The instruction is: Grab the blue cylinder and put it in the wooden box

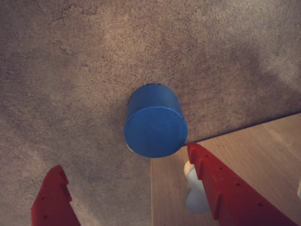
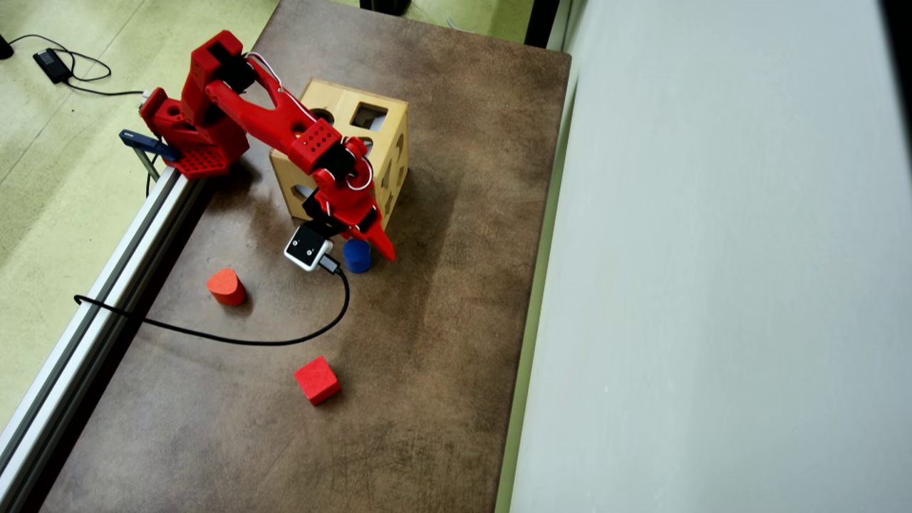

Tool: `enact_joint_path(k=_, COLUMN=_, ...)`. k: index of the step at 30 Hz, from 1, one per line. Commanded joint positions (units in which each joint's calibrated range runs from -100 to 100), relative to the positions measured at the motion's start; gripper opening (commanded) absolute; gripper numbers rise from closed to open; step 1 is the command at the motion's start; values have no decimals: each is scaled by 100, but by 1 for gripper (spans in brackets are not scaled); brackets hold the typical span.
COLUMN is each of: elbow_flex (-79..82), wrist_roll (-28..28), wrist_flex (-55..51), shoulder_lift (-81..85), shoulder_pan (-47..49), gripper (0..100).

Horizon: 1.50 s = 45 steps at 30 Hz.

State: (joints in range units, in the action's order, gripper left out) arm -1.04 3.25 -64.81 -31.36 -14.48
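The red arm reaches forward, its pincer (image 1: 124,181) pointing down with jaws spread apart.

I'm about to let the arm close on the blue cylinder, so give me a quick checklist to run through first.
1. End effector open: ok, fingers spread.
2. Cylinder between the fingers: ok in the wrist view, lying ahead of the tips.
3. Cylinder upright on the table: ok.
4. Clearance from the box: not ok, one finger overlaps the box corner in the wrist view.
5. Fingers low enough to grip: cannot tell.
6. Red blocks out of the way: ok.
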Motion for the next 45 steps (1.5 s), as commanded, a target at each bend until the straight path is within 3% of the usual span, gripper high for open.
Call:
enact_joint_path(k=1, elbow_flex=86, wrist_roll=-10, wrist_flex=44, shoulder_lift=-155, shoulder_pan=7, gripper=39)
enact_joint_path(k=20, elbow_flex=184, wrist_roll=5, wrist_flex=-399, shoulder_lift=-376, shoulder_pan=-1, gripper=39)
enact_joint_path(k=45, elbow_flex=68, wrist_roll=-5, wrist_flex=108, shoulder_lift=-979, shoulder_pan=7, gripper=39)
